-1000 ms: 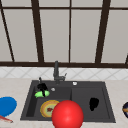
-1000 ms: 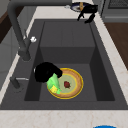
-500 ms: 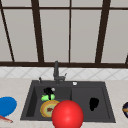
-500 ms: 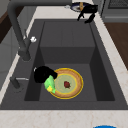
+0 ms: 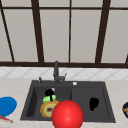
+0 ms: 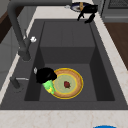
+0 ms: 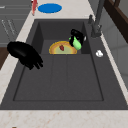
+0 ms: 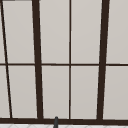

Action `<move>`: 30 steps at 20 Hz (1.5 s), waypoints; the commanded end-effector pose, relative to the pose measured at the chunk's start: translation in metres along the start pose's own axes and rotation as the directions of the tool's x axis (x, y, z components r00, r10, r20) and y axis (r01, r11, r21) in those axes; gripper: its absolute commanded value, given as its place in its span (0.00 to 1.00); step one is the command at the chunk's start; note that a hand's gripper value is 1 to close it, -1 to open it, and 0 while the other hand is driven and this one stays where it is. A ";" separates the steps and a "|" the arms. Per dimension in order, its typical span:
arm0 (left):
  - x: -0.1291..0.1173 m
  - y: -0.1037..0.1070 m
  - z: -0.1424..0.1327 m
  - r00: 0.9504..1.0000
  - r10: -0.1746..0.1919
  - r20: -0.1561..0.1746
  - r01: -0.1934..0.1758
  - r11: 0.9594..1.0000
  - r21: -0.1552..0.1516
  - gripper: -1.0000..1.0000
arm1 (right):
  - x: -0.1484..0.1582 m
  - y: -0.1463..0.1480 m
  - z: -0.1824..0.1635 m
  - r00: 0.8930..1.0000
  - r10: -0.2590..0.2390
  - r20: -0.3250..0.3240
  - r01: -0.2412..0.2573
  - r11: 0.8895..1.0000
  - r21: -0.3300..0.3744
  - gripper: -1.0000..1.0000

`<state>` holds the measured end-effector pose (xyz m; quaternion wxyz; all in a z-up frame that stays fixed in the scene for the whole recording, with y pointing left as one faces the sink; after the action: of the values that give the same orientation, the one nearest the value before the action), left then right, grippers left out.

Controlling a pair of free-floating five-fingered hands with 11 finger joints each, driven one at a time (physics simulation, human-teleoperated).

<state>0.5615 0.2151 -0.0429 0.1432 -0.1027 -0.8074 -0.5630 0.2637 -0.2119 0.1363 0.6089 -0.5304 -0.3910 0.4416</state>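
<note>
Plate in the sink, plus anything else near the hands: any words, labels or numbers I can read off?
No text anywhere. The plate shows just a yellow rim and a dark red blob at its middle. The green thing in the left hand is plain, as are the faucet and blue dish.

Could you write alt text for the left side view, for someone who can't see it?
A black hand grips a green object at the edge of a yellow-rimmed plate in the near basin of a dark double sink. A dark faucet stands at the left, and another black hand hangs over the far end.
</note>
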 end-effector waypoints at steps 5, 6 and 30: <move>0.028 -0.020 -0.011 0.999 -0.034 0.004 0.034 0.999 -0.022 1.00 | 0.000 0.000 0.000 1.000 0.000 0.000 0.000 1.000 0.000 0.50; 0.030 -0.022 -0.014 0.999 -0.035 0.004 0.035 0.999 -0.026 1.00 | 0.000 0.000 0.000 1.000 0.000 0.000 0.000 1.000 0.000 0.50; 0.068 -0.017 -0.019 0.993 -0.120 0.019 0.120 0.992 0.034 0.00 | 0.000 0.000 0.000 1.000 0.000 0.000 0.000 1.000 0.000 0.50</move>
<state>0.5017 0.1909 -0.0443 0.1212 -0.0716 -0.8151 -0.5619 0.2637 -0.2119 0.1363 0.6089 -0.5304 -0.3910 0.4416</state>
